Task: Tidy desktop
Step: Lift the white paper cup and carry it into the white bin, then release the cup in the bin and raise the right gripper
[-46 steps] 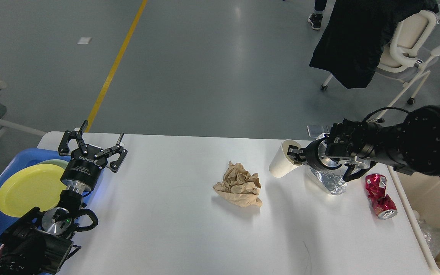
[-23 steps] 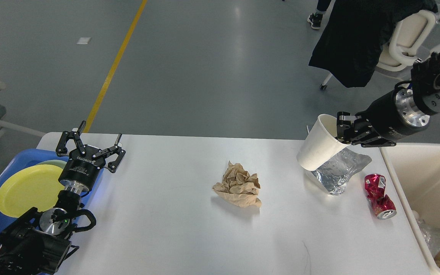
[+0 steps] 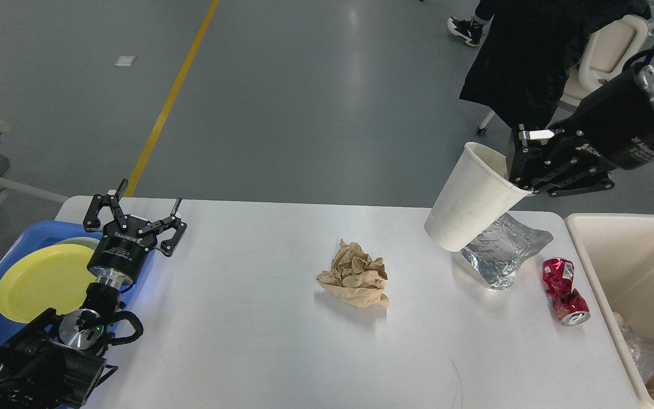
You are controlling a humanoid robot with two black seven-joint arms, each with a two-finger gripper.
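One white paper cup (image 3: 472,207), pinched at its rim by our right gripper (image 3: 523,170), has risen off the white desktop (image 3: 259,329) toward the cream bin (image 3: 594,250) at three o'clock, while our left gripper (image 3: 137,213) hangs wide open.

Crumpled paper (image 3: 355,275) alone blocks the desktop's (image 3: 236,318) middle.

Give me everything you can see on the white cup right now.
The cup is a plain white paper one, tapered, with no lid or print visible. It is off the desktop, tilted so its open mouth points up and right and its base down and left. The right gripper is shut on its rim, one finger inside the mouth. It hangs above the crumpled foil bag, overlapping it in view; there is no contact. Contents are not visible.
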